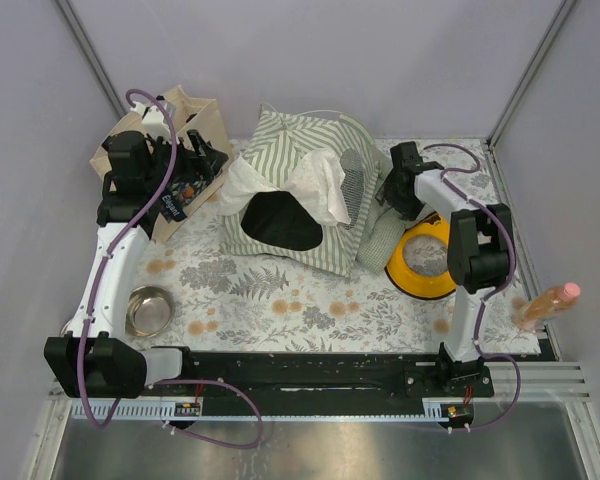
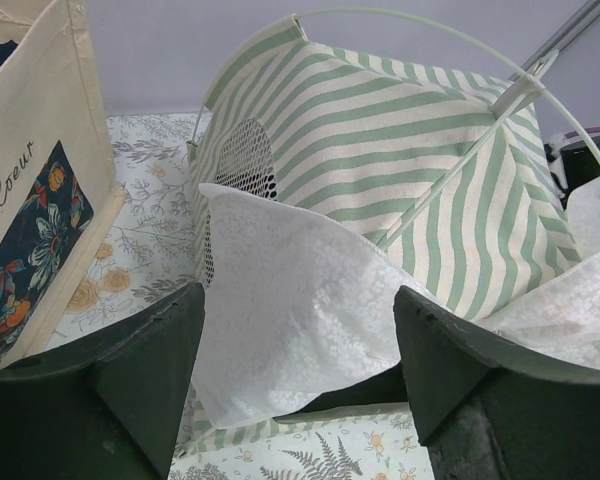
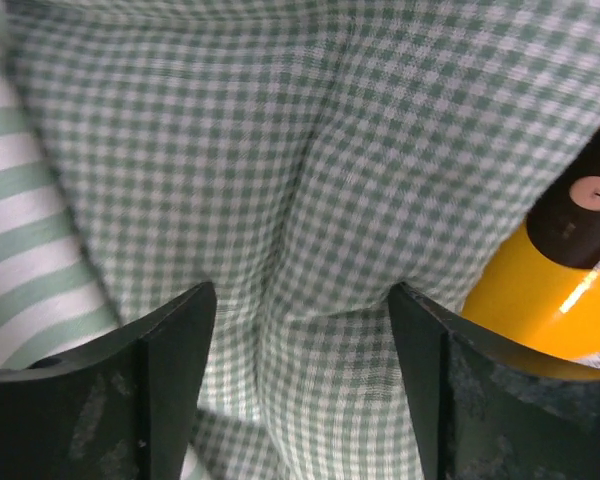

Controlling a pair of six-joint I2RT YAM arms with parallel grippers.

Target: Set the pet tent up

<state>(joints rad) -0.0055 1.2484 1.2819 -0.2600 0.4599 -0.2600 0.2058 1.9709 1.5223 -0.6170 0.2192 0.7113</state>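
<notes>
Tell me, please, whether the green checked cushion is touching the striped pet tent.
Touching. The right wrist view shows the checked cushion pressed against the striped pet tent, with no gap between them.

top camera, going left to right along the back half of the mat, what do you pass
beige tote bag → pet tent → green checked cushion → yellow dish. The steel bowl is left out, since it lies below the bag.
</notes>
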